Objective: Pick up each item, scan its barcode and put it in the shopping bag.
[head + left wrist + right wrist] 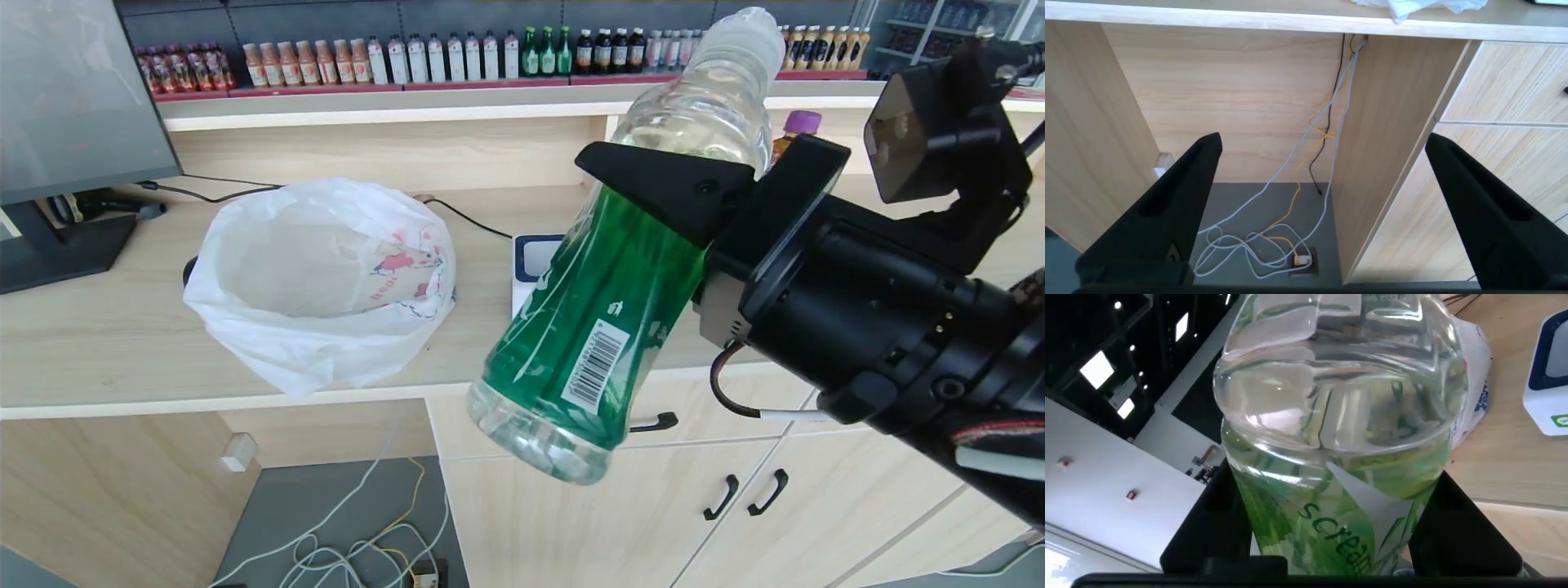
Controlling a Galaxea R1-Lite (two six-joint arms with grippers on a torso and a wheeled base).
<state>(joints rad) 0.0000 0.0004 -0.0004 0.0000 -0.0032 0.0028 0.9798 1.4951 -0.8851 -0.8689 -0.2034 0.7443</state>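
Observation:
My right gripper (653, 220) is shut on a clear plastic bottle with a green label (608, 310), held tilted high over the counter's front edge, its barcode (594, 364) facing the head camera. In the right wrist view the bottle (1331, 457) sits between the two black fingers (1466, 531). The white shopping bag (326, 278) stands open on the counter to the left of the bottle. A white and blue scanner (531, 265) lies on the counter behind the bottle. My left gripper (1323, 212) hangs open below the counter, in front of the open knee space, holding nothing.
A monitor (77, 106) stands at the counter's left end. A purple-capped bottle (796, 129) shows behind my right arm. Shelves of drinks (490, 57) line the back wall. Cabinet doors with black handles (743, 494) are below; cables (359, 547) lie on the floor.

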